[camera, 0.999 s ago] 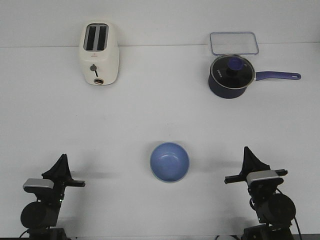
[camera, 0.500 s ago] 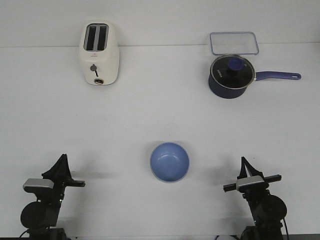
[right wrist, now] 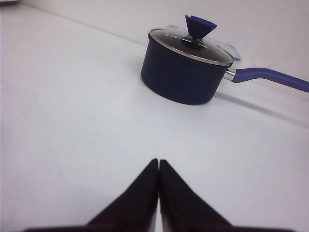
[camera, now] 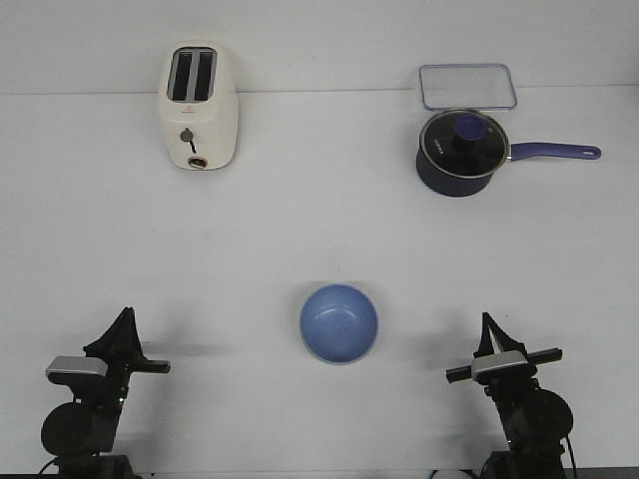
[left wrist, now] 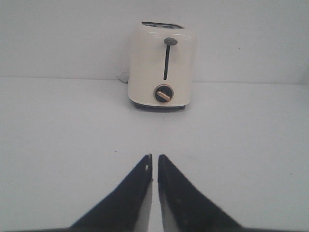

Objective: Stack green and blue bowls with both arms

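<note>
The light blue bowl (camera: 339,323) sits upright on the white table, near the front and midway between the arms. The green bowl does not show in any view. My left gripper (camera: 125,312) hovers above the table at the front left, well left of the bowl; its jaws are shut with only a thin slit between them and hold nothing (left wrist: 154,157). My right gripper (camera: 486,317) rests low at the front right, well right of the bowl, with its jaws pressed together and empty (right wrist: 159,161). Neither wrist view shows a bowl.
A cream toaster (camera: 198,108) stands at the back left and faces the left wrist camera (left wrist: 162,65). A dark navy pot with a glass lid and long handle (camera: 459,150) stands at the back right, also in the right wrist view (right wrist: 186,67). A clear plastic container (camera: 467,86) lies behind the pot.
The right arm has moved down and shifted slightly sideways, then stayed still. The left arm and the blue bowl have not moved.
</note>
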Robot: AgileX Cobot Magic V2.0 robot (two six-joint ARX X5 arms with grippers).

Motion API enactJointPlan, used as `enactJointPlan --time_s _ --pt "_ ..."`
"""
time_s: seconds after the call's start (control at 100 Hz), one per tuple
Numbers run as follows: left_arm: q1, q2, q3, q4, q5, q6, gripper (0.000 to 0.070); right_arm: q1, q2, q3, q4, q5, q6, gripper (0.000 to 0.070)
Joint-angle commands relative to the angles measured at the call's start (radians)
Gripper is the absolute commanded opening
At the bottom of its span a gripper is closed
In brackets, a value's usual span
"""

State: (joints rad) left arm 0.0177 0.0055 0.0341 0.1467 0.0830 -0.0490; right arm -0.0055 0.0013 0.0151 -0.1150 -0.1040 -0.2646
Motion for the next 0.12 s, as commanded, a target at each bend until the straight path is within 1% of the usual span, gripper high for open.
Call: enactJointPlan --time_s 0.0,0.11 --pt "0.002 -0.001 -0.020 0.011 0.004 0.011 0.0015 0.000 0.000 -0.002 0.013 -0.001 -0.005 0.0000" --pt "0.002 -0.001 -0.020 0.011 0.004 0.011 0.0015 0.000 0.000 -0.002 0.013 -0.001 -0.005 0.0000"
